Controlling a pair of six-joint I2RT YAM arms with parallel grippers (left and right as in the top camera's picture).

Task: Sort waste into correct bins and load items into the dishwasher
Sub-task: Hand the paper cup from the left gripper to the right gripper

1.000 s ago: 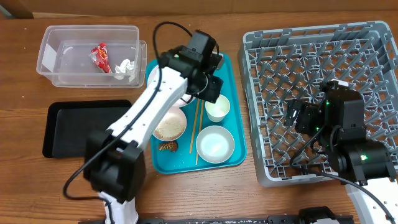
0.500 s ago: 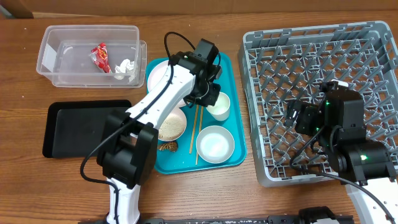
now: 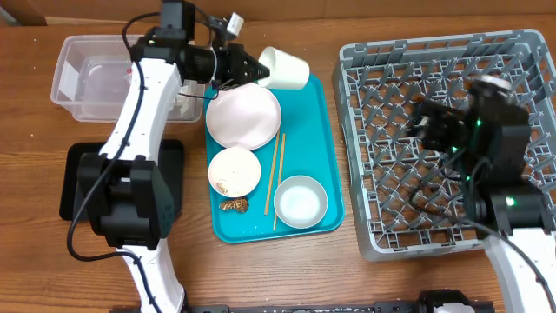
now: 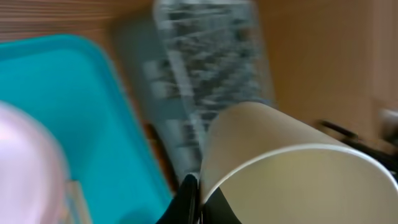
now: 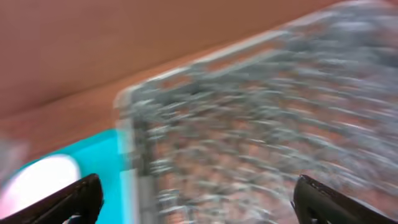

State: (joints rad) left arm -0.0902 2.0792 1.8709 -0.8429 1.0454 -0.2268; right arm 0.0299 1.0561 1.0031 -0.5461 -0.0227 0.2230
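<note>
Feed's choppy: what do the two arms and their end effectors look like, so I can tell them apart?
The left arm has white tubular links, black joint housings and thin black cables looping alongside; the left end effector is black. The right arm is mostly bulky black housings with small green indicator lights, a black cable and a white lower link; the right end effector is black too.

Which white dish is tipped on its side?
The small white cup, pinched at its rim by the left gripper at the teal tray's far edge. The plate, rice bowl and empty bowl sit upright on it.
</note>
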